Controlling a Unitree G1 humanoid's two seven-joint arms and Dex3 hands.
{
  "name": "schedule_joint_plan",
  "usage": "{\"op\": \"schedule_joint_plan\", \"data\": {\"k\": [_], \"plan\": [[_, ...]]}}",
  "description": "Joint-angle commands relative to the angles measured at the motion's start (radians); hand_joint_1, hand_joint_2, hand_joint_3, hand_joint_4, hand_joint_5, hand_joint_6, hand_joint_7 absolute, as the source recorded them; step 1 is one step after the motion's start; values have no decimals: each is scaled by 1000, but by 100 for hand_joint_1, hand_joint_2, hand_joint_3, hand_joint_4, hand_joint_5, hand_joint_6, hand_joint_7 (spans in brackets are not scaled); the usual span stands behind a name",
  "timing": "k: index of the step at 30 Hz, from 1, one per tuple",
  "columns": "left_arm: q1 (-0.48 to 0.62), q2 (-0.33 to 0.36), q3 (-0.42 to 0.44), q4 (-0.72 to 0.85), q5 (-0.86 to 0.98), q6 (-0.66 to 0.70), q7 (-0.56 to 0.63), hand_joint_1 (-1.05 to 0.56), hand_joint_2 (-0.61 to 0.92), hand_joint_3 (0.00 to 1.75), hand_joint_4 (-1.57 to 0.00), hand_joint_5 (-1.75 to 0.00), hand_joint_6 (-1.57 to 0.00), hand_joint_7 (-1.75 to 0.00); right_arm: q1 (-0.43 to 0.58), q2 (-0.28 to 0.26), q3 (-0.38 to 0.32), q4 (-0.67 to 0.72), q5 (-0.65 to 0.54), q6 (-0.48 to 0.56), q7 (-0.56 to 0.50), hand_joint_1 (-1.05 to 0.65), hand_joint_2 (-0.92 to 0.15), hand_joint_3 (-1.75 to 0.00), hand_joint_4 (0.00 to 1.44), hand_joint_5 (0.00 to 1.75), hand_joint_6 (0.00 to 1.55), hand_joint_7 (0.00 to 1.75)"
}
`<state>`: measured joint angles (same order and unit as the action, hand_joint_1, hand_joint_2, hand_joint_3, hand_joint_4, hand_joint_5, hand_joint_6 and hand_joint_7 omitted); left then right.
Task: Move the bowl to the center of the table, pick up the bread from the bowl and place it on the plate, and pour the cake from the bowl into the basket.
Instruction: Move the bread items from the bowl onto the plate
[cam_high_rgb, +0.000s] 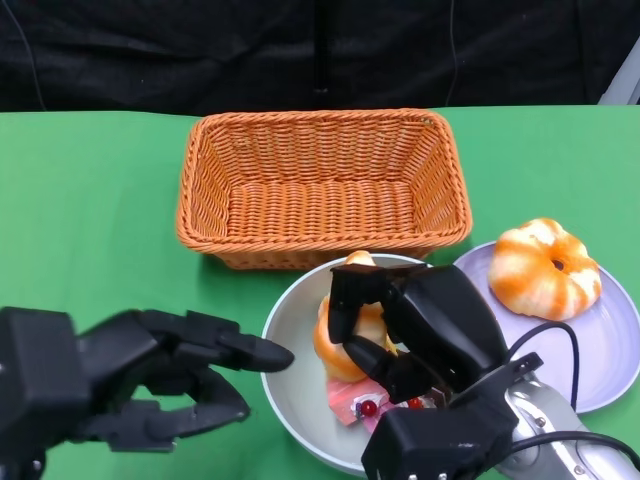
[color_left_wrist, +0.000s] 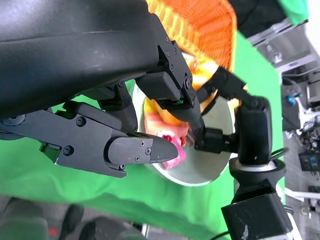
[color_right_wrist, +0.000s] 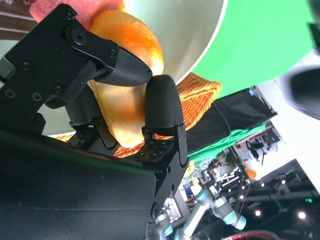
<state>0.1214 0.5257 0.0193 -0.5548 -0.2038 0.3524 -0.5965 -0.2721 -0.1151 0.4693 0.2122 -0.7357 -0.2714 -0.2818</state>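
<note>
Bowl (cam_high_rgb: 290, 370) is judged already shifted to approx. the bench (cam_high_rgb: 90, 200) centre, just in front of the wicker basket (cam_high_rgb: 322, 185), so step 1 looks done. One orange-and-white striped bread (cam_high_rgb: 544, 267) is seen on the lilac plate (cam_high_rgb: 610, 340), well apart from both hands; whether it was there from the start can't be told. Bread transfer is judged in progress: the right hand (cam_high_rgb: 415, 325) is inside the bowl w/ fingers (color_right_wrist: 162, 102) curled round a golden bread roll (color_right_wrist: 132, 60), pinched between thumb and opposing fingers; roll lies between the fingertips and is not clearly lifted off the bowl. Pink cake slice (cam_high_rgb: 355, 400) w/ red berries lies in the bowl just beneath the palm, beside the roll, untouched by the fingertips as far as can be seen. Left hand (cam_high_rgb: 150, 385) is held just outside the bowl rim, fingers spread and partly curled, nothing gripped, tips near the rim but apart from it. Left to do: roll to plate, then cake poured into the basket, which holds nothing yet.
</note>
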Motion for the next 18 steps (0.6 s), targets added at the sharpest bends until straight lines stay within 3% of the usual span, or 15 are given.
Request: {"op": "schedule_joint_plan", "data": {"k": [1, 5, 10, 18], "plan": [[10, 17, 10, -4, -10, -12, -14, -36, 92, 31, -55, -95, -81, -19, 4, -12, -15, -5, 4, -12, -18, -11, -23, -144, 100, 175, 76, 175], [58, -22, 118, -13, -13, -118, 34, -40, 92, 31, -57, -96, -81, -20, 76, -19, -100, -160, 116, -49, 1, -12, -20, -152, 100, 175, 71, 174], [66, -49, 128, 20, -5, -161, 54, -42, 92, 32, -55, -95, -79, -19, 120, -17, -176, -256, 240, -101, 32, -12, -14, -173, 100, 175, 74, 169], [61, -68, 123, 38, 5, -177, 68, -42, 92, 31, -54, -93, -77, -18, 180, -24, -259, -411, 381, -104, 147, -11, -14, -175, 101, 175, 78, 163]]}}
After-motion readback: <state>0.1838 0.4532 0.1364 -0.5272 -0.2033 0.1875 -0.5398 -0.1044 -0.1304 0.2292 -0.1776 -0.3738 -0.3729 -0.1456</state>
